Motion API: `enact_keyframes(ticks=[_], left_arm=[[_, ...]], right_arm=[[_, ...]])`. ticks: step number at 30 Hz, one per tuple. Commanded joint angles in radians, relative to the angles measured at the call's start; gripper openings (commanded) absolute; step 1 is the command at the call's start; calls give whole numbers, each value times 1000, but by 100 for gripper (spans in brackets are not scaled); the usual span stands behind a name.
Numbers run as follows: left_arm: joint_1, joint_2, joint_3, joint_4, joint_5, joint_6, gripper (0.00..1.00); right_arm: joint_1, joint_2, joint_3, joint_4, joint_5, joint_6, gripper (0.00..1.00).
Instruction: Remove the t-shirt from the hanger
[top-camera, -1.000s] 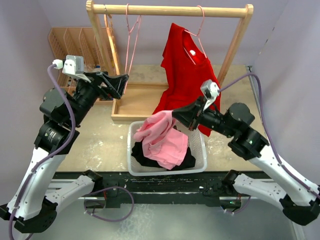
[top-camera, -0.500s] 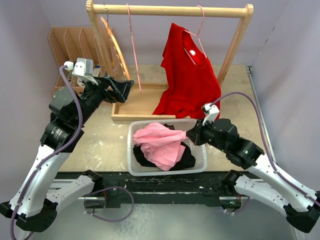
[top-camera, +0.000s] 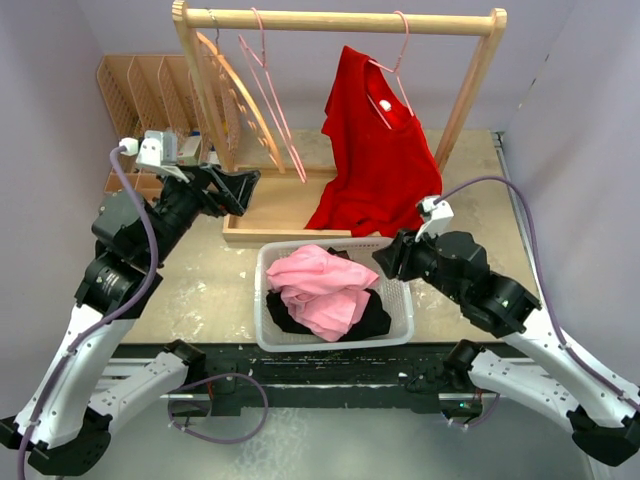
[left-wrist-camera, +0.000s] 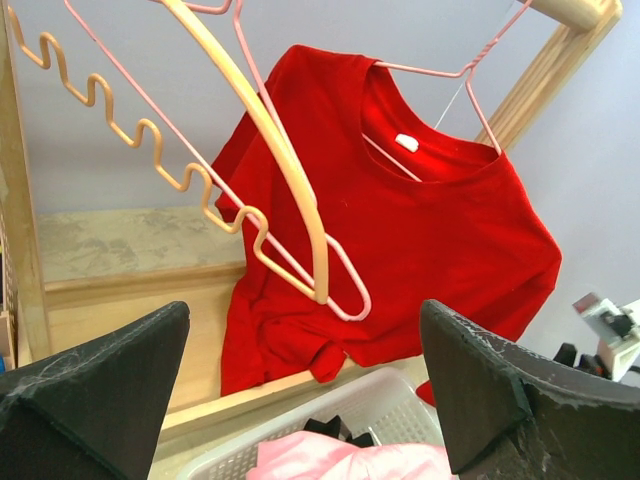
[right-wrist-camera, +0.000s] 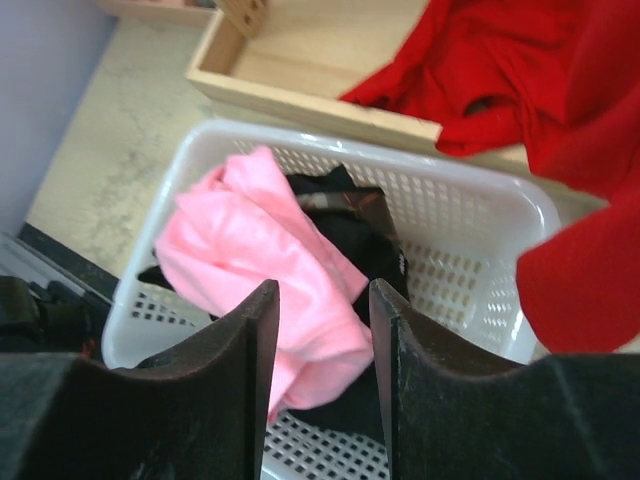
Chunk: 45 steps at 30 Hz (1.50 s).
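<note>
The right pincer (right-wrist-camera: 322, 300), parted and empty over the pink t-shirt (right-wrist-camera: 250, 250), should rise straight up before the left pincer (left-wrist-camera: 302, 315), fully released, reaches for the red t-shirt (left-wrist-camera: 420, 230).

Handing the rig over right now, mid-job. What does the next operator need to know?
Left gripper: open, empty, facing the empty hangers at the left of the rail.
Right gripper: open, empty, over the basket.
Done: pink garment lies in the basket on dark clothes.
Left to do: red t-shirt hangs askew on its pink hanger; pull it off.
</note>
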Motion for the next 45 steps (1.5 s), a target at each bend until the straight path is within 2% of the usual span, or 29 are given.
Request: enact_keyframes(ticks=[1, 9, 16, 21, 24, 29, 32, 35, 38, 43, 45], left_arm=[[-4, -2, -32, 13, -8, -24, 99], [-4, -26, -72, 38, -15, -45, 99], [-4, -32, -65, -28, -147, -121, 99], [-2, 1, -17, -120, -238, -186, 99], [-3, -41, -83, -17, -260, -198, 99], [-2, -121, -165, 190, -149, -121, 99], [-2, -125, -143, 212, -38, -17, 99], [-3, -123, -143, 235, -5, -8, 99], [-3, -96, -112, 199, 46, 33, 99], [-3, -43, -69, 263, 243, 121, 99], [-4, -4, 7, 229, 264, 129, 99]], right_arm=[[2, 31, 49, 159, -77, -63, 41], [13, 215, 23, 322, -232, -107, 18], [117, 330, 1, 393, -221, -156, 15], [134, 425, -28, 422, -229, -160, 13], [136, 492, -59, 439, -202, -141, 6], [135, 628, -123, 505, -221, -102, 1], [136, 698, -153, 546, -246, -79, 1], [136, 734, -170, 568, -252, -74, 0], [135, 715, -158, 550, -231, -92, 0], [134, 636, -72, 409, -139, -165, 0], [135, 580, -32, 363, -109, -199, 0]])
